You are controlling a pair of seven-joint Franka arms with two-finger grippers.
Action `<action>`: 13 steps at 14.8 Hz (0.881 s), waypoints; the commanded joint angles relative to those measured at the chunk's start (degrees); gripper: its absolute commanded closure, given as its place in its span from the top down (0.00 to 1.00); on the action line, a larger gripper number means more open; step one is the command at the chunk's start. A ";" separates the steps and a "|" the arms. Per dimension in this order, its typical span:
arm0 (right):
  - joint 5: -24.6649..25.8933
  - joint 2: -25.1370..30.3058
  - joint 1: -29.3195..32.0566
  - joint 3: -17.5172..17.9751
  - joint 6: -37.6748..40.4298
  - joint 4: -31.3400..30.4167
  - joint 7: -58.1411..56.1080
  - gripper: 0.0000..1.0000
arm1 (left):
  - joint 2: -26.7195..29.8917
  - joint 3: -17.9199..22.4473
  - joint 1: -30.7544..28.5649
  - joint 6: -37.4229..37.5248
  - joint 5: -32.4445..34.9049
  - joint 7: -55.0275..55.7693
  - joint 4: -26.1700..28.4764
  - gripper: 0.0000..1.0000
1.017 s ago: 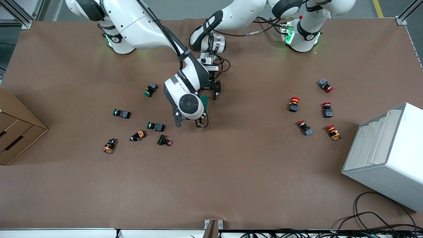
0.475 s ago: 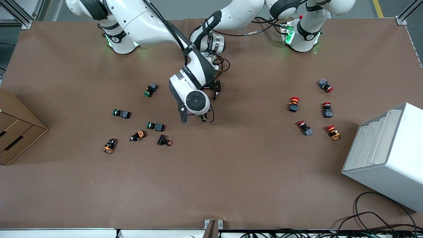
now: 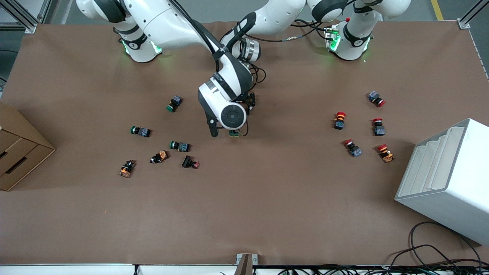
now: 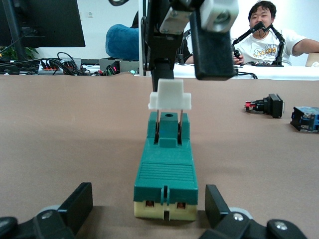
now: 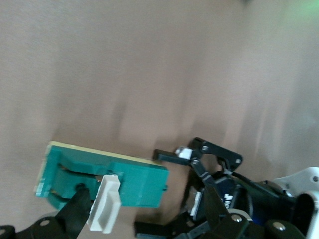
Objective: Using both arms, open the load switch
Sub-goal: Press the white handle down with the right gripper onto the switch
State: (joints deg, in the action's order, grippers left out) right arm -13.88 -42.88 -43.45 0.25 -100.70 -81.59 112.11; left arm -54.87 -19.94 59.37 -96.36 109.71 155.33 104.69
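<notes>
The load switch [image 4: 166, 172] is a dark green block on a cream base, lying on the table's middle. Its white toggle [image 4: 169, 94] stands raised at the end away from my left gripper [image 4: 147, 211]. That gripper is open, with one finger on each side of the switch's cream end and a gap at both. My right gripper [image 5: 112, 219] hangs over the toggle [image 5: 104, 204], open, with the toggle between its fingers and against one finger [image 5: 75, 209]. In the front view the right arm's hand [image 3: 228, 114] hides most of the switch [image 3: 234, 133].
Green-capped push buttons [image 3: 174, 103] [image 3: 140, 131] and orange ones [image 3: 127, 168] lie toward the right arm's end. Red-capped buttons [image 3: 339, 120] [image 3: 379, 127] lie toward the left arm's end, by a white rack [image 3: 447, 175]. A cardboard box [image 3: 19, 152] stands at the right arm's end.
The right arm's hand has swung over the switch toward the left gripper, covering the green block that showed beside it a second ago. The left arm has hardly moved.
</notes>
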 commanded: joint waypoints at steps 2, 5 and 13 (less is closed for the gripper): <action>-1.06 0.25 -1.55 -0.34 4.19 1.35 0.13 1.00 | -2.44 -0.19 0.66 -1.37 -0.29 3.40 -1.24 0.99; -1.06 0.25 -2.43 -0.34 6.04 1.44 0.13 1.00 | -2.44 -0.19 0.66 -1.28 -0.29 3.49 -1.24 0.99; -0.01 -0.10 -3.57 -0.43 5.95 0.73 0.22 1.00 | -2.52 -0.19 0.66 -1.20 -0.29 3.49 -1.16 0.99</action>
State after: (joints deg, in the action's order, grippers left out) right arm -13.85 -42.94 -46.60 0.24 -95.14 -80.48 112.11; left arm -54.87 -19.94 59.37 -96.36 109.71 155.34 104.69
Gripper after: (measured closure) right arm 0.000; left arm 0.004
